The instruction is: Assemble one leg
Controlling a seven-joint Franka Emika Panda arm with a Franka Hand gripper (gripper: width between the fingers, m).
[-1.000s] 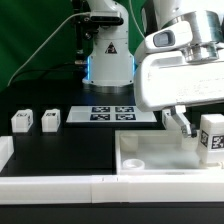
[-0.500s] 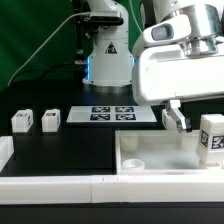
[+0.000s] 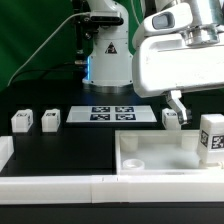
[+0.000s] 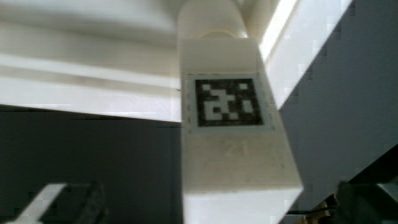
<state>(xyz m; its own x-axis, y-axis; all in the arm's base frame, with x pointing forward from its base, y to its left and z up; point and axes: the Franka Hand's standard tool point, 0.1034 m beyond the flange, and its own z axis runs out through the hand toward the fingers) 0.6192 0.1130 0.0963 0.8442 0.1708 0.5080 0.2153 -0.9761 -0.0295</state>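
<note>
A leg (image 3: 211, 136), a white block with a black-and-white marker, stands upright at the right end of the white tabletop (image 3: 150, 172). My gripper (image 3: 177, 105) hangs above the tabletop, with its fingers on either side of that leg, and holds nothing. In the wrist view the leg (image 4: 228, 100) runs down the middle, with my gripper (image 4: 205, 212) open around it and a dark gap between the leg and each finger. Two more legs (image 3: 21, 121) (image 3: 49, 119) stand on the black table at the left, and a third (image 3: 170, 117) shows behind my finger.
The marker board (image 3: 112, 114) lies on the table behind the tabletop. The robot base (image 3: 108, 55) stands at the back. White rails (image 3: 50, 186) run along the front edge, with a white block at the far left (image 3: 4, 150).
My gripper has risen away from the tabletop. The leg at the right has stayed upright in place.
</note>
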